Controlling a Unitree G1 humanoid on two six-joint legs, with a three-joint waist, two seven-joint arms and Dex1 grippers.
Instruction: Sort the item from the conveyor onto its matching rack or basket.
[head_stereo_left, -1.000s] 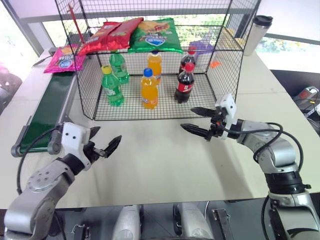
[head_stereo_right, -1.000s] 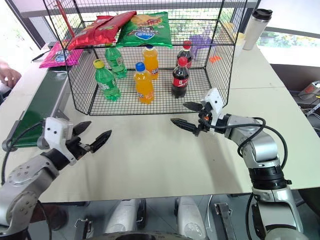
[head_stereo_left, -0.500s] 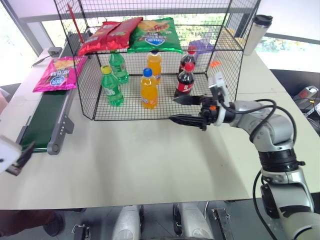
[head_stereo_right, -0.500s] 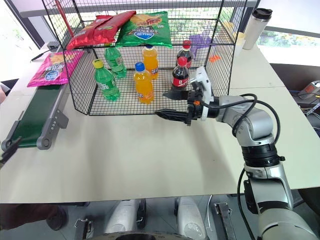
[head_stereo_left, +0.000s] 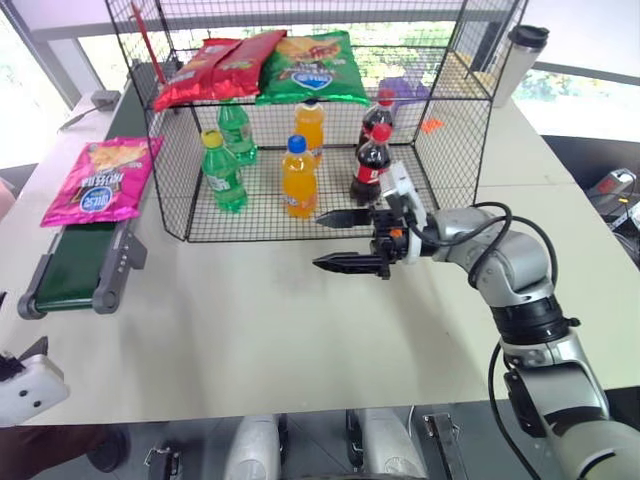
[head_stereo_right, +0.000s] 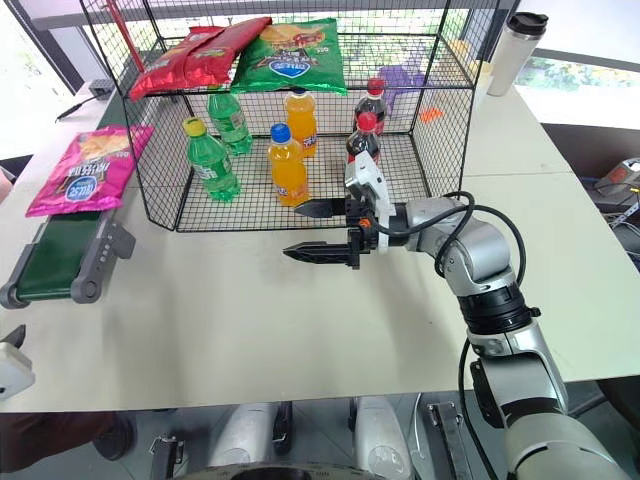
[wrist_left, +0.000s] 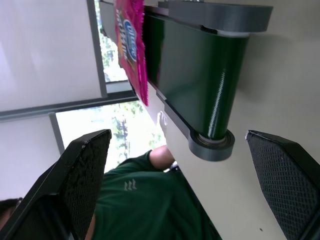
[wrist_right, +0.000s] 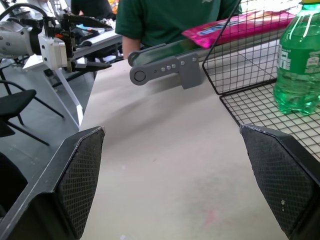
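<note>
The item, a magenta-pink snack bag (head_stereo_left: 99, 182), lies flat on the conveyor (head_stereo_left: 70, 276), near the middle of its dark-green belt, left of the black wire rack (head_stereo_left: 180, 190). My left gripper (wrist_left: 177, 136) is open at the table's near left corner, pointing along the conveyor's rounded near end (wrist_left: 210, 143), with the pink bag (wrist_left: 131, 45) farther up the belt. My right gripper (head_stereo_left: 320, 241) is open and empty, pointing left just in front of the rack's open front. In the right wrist view the bag (wrist_right: 235, 27) shows beyond the rack's corner.
Red chip bags (head_stereo_left: 215, 68) and a green one (head_stereo_left: 312, 70) lie on the rack's upper shelf. Green, orange and cola bottles (head_stereo_left: 298, 178) stand on its floor. A tumbler (head_stereo_left: 520, 62) stands back right. A person in a green shirt (wrist_left: 145, 200) is beside the conveyor's near end.
The pink bag has ridden down the belt toward me. My left gripper has pulled back to the near left corner and rolled over. My right gripper has swung left along the rack's front.
</note>
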